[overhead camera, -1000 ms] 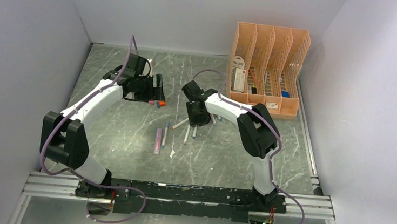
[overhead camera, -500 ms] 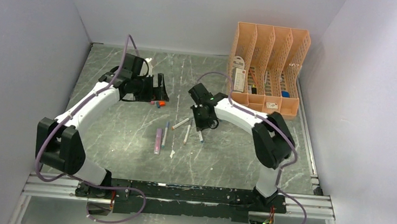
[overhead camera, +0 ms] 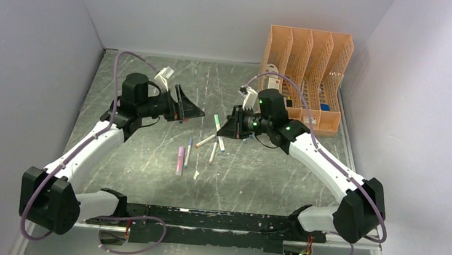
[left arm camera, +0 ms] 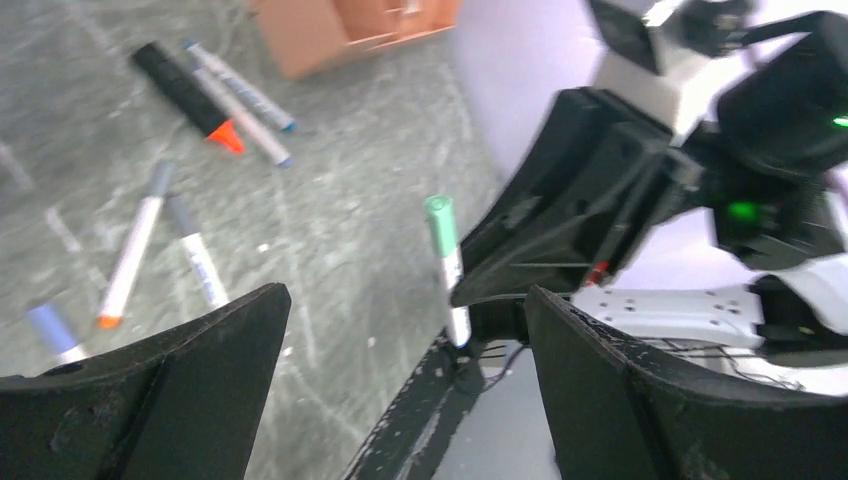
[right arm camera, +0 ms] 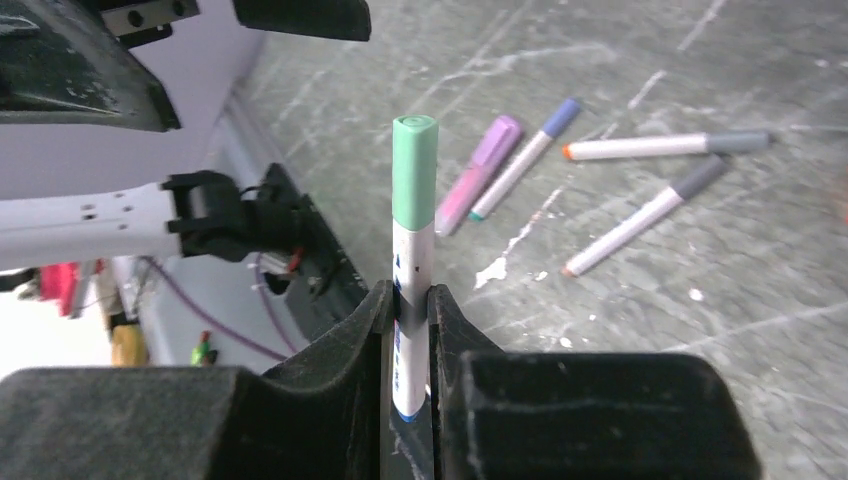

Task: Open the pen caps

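Aloft over the desk, the right gripper pinches a white pen low on its barrel, green cap jutting clear; the left gripper, spread wide, faces it close by, the pen lying crosswise to its reach.

Scuffed stone-look table, smooth plastic pen

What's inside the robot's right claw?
A white pen with its green cap on, sticking out of the right gripper. The fingers cover the sides of its lower half.

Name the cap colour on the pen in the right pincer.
Green cap, clearest in the right wrist view.
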Robot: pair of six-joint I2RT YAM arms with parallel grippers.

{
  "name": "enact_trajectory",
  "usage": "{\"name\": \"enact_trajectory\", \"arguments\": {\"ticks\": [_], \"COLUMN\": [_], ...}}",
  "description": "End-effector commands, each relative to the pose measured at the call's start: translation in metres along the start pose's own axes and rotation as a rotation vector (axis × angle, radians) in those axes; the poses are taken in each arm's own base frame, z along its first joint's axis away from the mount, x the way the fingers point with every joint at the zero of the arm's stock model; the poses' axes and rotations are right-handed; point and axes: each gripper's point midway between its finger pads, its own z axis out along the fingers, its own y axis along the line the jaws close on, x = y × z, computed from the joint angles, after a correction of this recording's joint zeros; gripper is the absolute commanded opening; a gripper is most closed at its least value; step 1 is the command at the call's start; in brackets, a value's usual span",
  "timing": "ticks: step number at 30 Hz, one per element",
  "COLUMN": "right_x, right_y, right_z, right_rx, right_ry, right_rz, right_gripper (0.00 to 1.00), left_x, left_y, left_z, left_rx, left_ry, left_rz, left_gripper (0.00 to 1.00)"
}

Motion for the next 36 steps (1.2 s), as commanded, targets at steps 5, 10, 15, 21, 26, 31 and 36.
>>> {"name": "enact_trajectory", "arguments": {"ticks": [5, 10, 15, 21, 26, 31, 36], "right_x": [-0.014, -0.016, -0.018, -0.021, -0.020, -0.020, -0.020], "right_y": [0.055, 0.068, 0.073, 0.072, 0.068, 0.068, 0.068], "right_z": [-0.024, -0.031, -0.035, -0.034, -0.031, -0.031, -0.032], "right_rx": [-0.332, -0.396, -0.415, -0.407, -0.393, -0.392, -0.386], "right_ry": [-0.072, -0.096, -0.106, -0.112, -0.109, -0.114, -0.119], "right_rz": [-0.008, -0.005, -0.001, 0.006, 0.020, 0.027, 0.037], "right_gripper": [0.07, 0.07, 0.07, 0.07, 0.07, 0.06, 0.10], "left_x": [-0.009, 0.004, 0.010, 0.013, 0.014, 0.015, 0.016], "left_y": [-0.099, -0.111, -0.110, -0.107, -0.104, -0.101, -0.098], "left_z": [-0.008, 0.002, 0.009, 0.014, 0.017, 0.019, 0.022], "left_rx": [0.346, 0.353, 0.338, 0.315, 0.301, 0.290, 0.279], "left_ry": [-0.076, -0.052, -0.043, -0.045, -0.045, -0.046, -0.045], "left_rz": [0.110, 0.137, 0.150, 0.158, 0.158, 0.155, 0.144], "left_gripper": [1.00, 1.00, 0.99, 0.86, 0.59, 0.34, 0.07]}}
